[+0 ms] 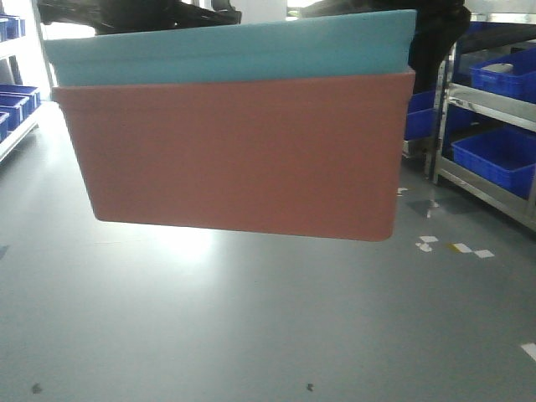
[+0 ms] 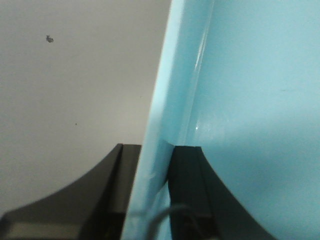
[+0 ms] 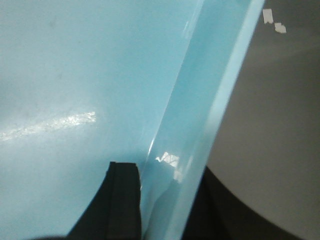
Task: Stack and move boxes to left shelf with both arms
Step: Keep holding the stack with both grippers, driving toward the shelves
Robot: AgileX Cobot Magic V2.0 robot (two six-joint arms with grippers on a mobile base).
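Wrist views: left gripper (image 2: 154,150) has its jaws clamped onto a side wall of the light blue bin (image 2: 250,90). One black finger lies on the wall's outer face and the other on its inner face, with the wall pinched between them. The right gripper (image 3: 167,170) has the same grip, one finger on each side of the wall. Front view: left arm (image 1: 126,12) and right arm (image 1: 435,42) show only as dark shapes at the top edge; joint pose unreadable.

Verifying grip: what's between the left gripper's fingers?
Left wrist view: the wall of the light blue bin sits between the fingers of the left gripper, one inside the bin, one outside. Nothing else shows there.
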